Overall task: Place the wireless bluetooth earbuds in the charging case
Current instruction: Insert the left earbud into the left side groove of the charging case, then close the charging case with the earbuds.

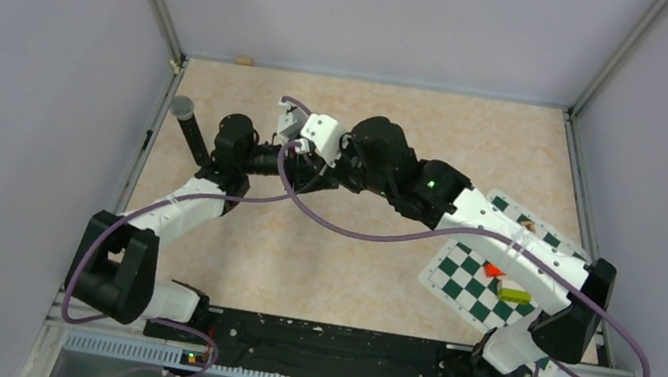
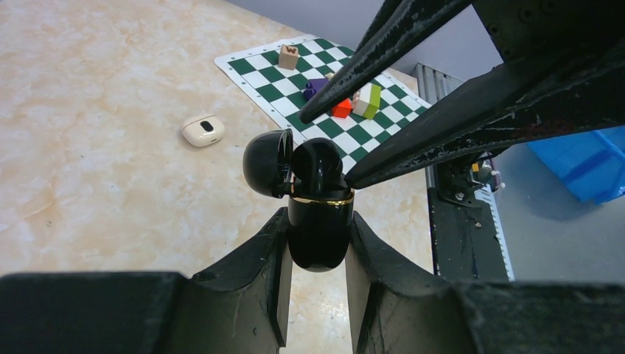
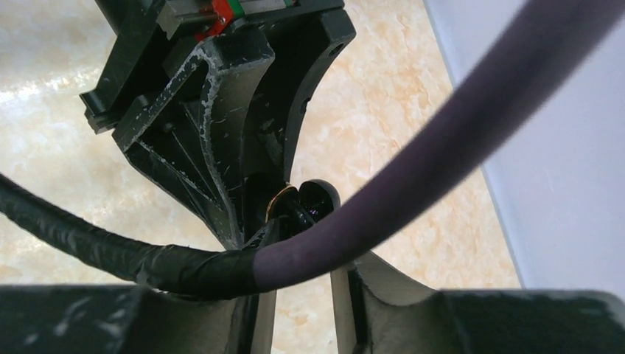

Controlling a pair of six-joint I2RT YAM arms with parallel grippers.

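Observation:
In the left wrist view my left gripper point(image 2: 317, 243) is shut on the charging case point(image 2: 318, 232), a glossy black case with a gold rim. It is held upright above the table, and its lid point(image 2: 267, 162) hangs open to the left. One black earbud point(image 2: 318, 164) stands in the case mouth and sticks up above the rim. My right gripper point(image 2: 326, 151) comes in from the upper right with its jaws apart on either side of the bud. Its lower fingertip point(image 2: 354, 177) is at the rim. In the right wrist view a purple cable point(image 3: 383, 206) hides the fingertips. I see no second bud.
A small white case point(image 2: 203, 130) lies on the beige table left of the black case. A green-and-white chess mat point(image 1: 459, 269) at the right holds a red block point(image 1: 494, 270), a green block point(image 1: 514, 294) and other small pieces. Both arms meet mid-table point(image 1: 315, 157).

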